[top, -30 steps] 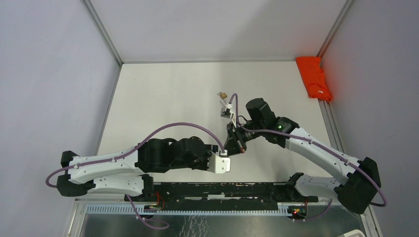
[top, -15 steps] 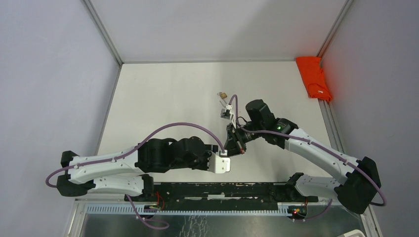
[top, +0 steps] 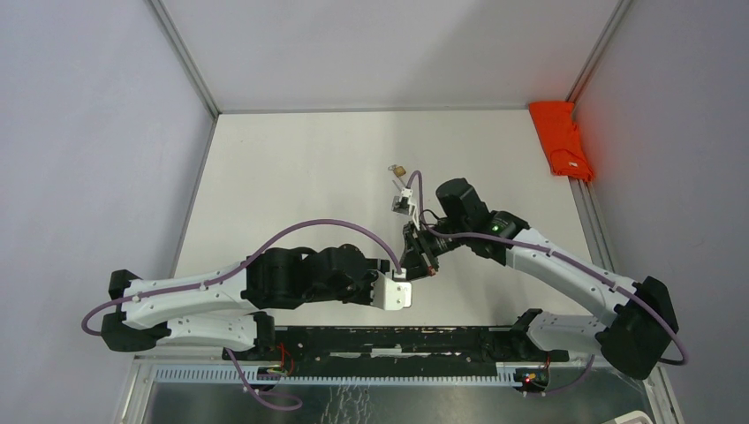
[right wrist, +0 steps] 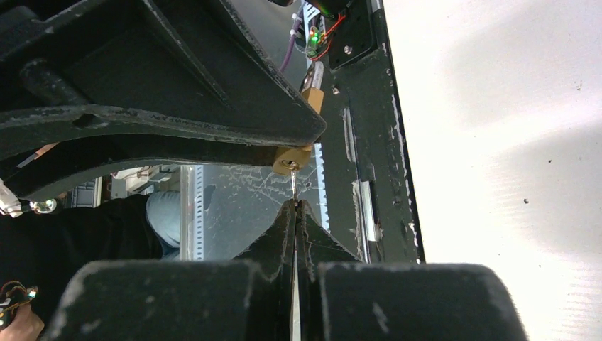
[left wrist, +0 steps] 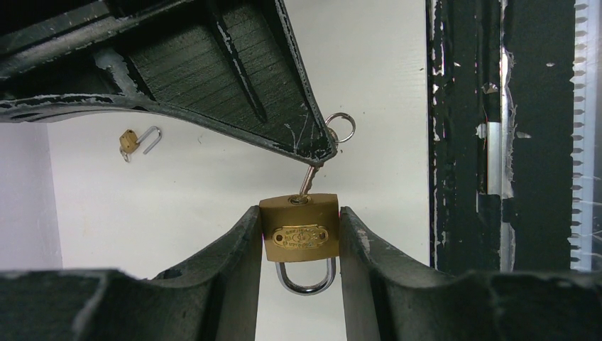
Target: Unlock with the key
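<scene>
A brass padlock (left wrist: 299, 236) is clamped by its sides between my left gripper's (left wrist: 299, 217) two fingers. Its steel shackle (left wrist: 305, 278) points back toward the wrist, and both legs sit in the body. The key (left wrist: 309, 179) is pushed into the keyhole on the lock's far face, with its ring (left wrist: 341, 128) hanging behind. My right gripper (right wrist: 294, 206) is shut on the key (right wrist: 294, 186), just short of the padlock (right wrist: 292, 159). In the top view the two grippers meet nose to nose, left gripper (top: 378, 277) and right gripper (top: 422, 249).
A second small brass padlock (top: 398, 169) with its shackle swung open lies on the table beyond the grippers, also visible as a padlock (left wrist: 138, 140) in the left wrist view. An orange-red cloth (top: 563, 137) lies at the back right. A black rail (top: 397, 340) runs along the near edge.
The right arm has edged slightly to the left, still pinching the key in the lock. The left arm and its hold on the padlock are unchanged.
</scene>
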Controlling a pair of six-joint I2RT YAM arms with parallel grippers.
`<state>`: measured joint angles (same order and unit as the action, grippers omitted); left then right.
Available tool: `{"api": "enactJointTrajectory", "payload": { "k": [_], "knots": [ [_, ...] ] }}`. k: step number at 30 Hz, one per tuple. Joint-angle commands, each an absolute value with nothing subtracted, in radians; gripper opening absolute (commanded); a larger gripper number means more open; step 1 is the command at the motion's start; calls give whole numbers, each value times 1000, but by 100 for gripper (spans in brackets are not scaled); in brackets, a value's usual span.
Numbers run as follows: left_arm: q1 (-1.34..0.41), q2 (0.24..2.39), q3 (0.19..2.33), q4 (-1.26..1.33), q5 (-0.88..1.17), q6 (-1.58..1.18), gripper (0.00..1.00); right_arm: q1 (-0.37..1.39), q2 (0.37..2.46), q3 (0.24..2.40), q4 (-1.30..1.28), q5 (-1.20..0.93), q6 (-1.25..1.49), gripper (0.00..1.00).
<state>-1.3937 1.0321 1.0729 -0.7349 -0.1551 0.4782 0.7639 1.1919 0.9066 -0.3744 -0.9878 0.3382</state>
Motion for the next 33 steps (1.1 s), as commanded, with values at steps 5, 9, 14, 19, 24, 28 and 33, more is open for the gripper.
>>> {"api": "enactJointTrajectory", "payload": {
  "k": [5,9,14,19,24,28,33],
  "knots": [
    [-1402,1026,1108,-709,-140,486,2,769,1209,940,-341,-999,327,0],
    [-1404,1029,1104,-706,-136,484,2,768,1204,950,-341,-995,332,0],
    [-1405,1028,1101,-706,-139,482,2,768,1181,976,-363,-973,325,0],
    [-1404,1033,1102,-707,-140,482,2,769,1157,970,-370,-964,328,0],
    [-1406,1043,1115,-706,-144,484,2,768,1165,941,-360,-979,329,0],
    [-1407,1040,1112,-709,-163,489,2,769,1170,930,-361,-979,319,0],
    [-1408,1036,1107,-711,-163,489,2,769,1175,918,-353,-982,318,0]
  ]
}}
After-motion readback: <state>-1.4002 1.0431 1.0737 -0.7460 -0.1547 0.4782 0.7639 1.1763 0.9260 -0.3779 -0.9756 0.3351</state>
